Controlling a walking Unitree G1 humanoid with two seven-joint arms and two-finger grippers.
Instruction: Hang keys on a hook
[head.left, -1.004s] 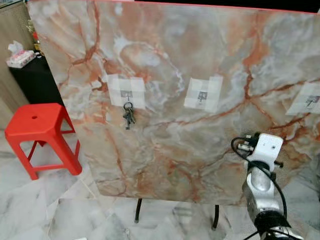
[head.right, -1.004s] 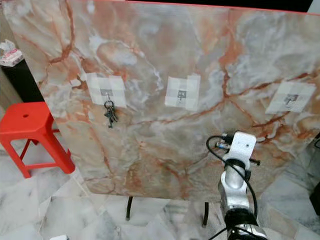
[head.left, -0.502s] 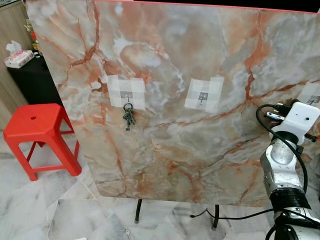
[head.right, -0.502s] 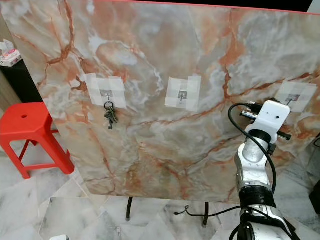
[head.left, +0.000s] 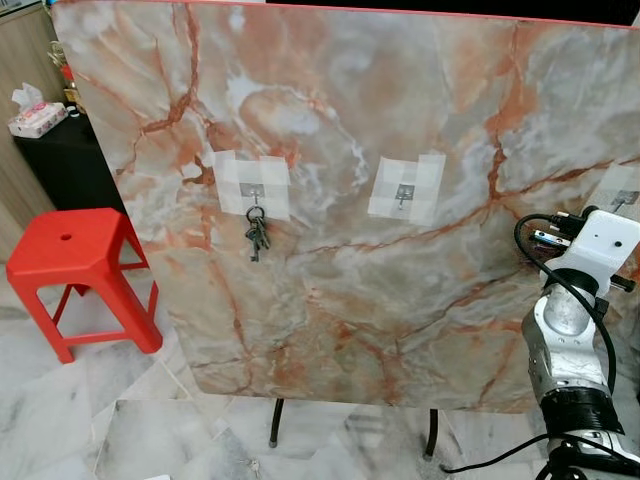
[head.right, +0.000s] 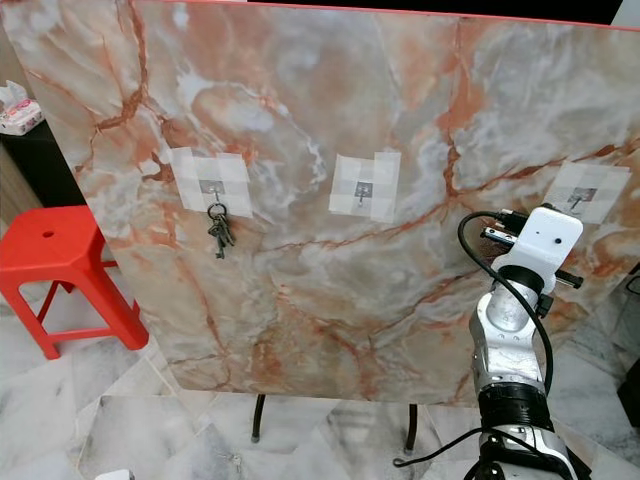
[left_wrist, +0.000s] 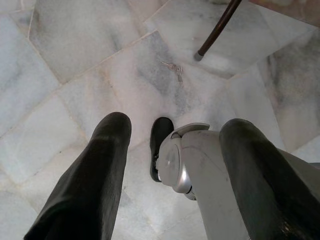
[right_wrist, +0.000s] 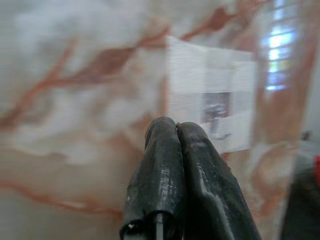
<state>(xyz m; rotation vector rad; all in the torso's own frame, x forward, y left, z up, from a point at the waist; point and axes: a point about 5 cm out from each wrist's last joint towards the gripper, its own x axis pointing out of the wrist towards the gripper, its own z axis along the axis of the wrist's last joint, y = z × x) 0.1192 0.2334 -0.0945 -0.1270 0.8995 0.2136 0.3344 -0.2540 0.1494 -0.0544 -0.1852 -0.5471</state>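
Marble-patterned panel (head.left: 400, 130) standing upright on thin dark legs (head.left: 274, 421) over a pale marble tile floor (head.left: 120, 420). Three hooks are fixed to the panel under squares of pale tape: left hook (head.left: 254, 189), middle hook (head.left: 405, 193) and right hook (head.right: 581, 197). A bunch of keys (head.left: 257, 231) hangs from the left hook, well apart from both sets of jaws. The right arm (head.right: 512, 330) is raised before the panel's right part; in the right wrist view the right gripper (right_wrist: 176, 131) has its jaws pressed together with nothing between them, and the right hook (right_wrist: 215, 108) on its tape lies just beyond the fingertips and slightly to one side. The left gripper (left_wrist: 170, 132) hangs low, jaws spread wide apart and empty, pointing at the floor; ahead of the jaws lie a second small set of keys (left_wrist: 173, 68) on the tiles and the foot of a panel leg (left_wrist: 199, 56). Between the jaws the robot's own leg (left_wrist: 200, 165) and black foot (left_wrist: 160, 145) appear. A red plastic stool (head.left: 75, 250) stands left of the panel, with a tissue pack (head.left: 38, 115) on a dark cabinet (head.left: 60, 160) behind it.
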